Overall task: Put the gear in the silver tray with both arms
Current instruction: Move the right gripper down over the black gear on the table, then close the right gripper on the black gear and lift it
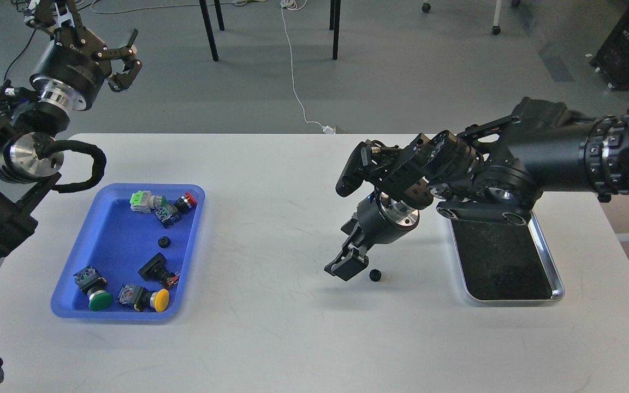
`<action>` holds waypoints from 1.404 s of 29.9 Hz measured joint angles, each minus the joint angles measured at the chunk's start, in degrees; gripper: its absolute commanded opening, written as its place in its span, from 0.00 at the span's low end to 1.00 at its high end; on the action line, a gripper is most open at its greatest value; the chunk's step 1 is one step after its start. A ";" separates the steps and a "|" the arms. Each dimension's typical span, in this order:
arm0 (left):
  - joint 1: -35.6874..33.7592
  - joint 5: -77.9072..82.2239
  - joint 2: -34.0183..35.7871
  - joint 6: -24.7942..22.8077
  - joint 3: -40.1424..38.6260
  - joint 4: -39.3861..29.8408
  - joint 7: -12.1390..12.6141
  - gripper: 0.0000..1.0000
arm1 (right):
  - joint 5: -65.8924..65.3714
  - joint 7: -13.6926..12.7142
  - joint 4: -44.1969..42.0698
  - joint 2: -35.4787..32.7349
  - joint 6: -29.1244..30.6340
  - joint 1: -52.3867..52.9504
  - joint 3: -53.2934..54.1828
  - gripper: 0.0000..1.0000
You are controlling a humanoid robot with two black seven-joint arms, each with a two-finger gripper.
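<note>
A white table [271, 338] fills the near part of the view, with grey floor, dark chair legs and a trailing white cable [292, 71] beyond its far edge. A small black gear [375, 275] lies on the bare tabletop right of centre, apart from both trays. Just left of it hangs the right gripper [344, 265], pointing down and to the left; it is dark and seen nearly end-on, so I cannot tell whether its fingers are apart or together, and it holds nothing visible. The right arm [544, 158] reaches in from the right edge, crossing over the far end of the silver tray [557, 284]. That tray sits to the right of the gear, its dark floor bare where it shows. At the left of the table lies a blue plastic tray [69, 305] holding several push-button switches with green, yellow and red caps, plus another small black gear [164, 242] near its middle. The left gripper [123, 65] is raised high above the far left corner, fingers spread apart and holding nothing.
</note>
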 measured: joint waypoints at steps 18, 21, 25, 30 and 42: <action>1.78 -0.08 1.94 -1.84 0.00 0.00 -0.09 0.98 | -5.04 0.17 -5.62 0.91 -0.15 -2.53 -9.70 0.64; 1.93 -0.08 1.97 -1.84 -0.07 0.00 -0.17 0.98 | -4.81 0.17 -5.42 0.91 -0.15 -3.20 -9.62 0.64; 2.25 -0.08 1.98 -1.90 -0.08 0.00 -0.17 0.98 | -4.58 0.15 -5.07 0.91 -0.22 -3.73 -8.76 0.63; 2.29 -0.08 1.98 -1.90 -0.08 0.00 -0.17 0.98 | -4.42 0.15 -4.53 0.91 -0.35 -3.96 -8.17 0.62; 2.30 -0.08 2.44 -1.90 -0.08 0.00 -0.08 0.98 | -2.43 0.15 -4.04 0.91 -0.33 -4.85 -7.74 0.43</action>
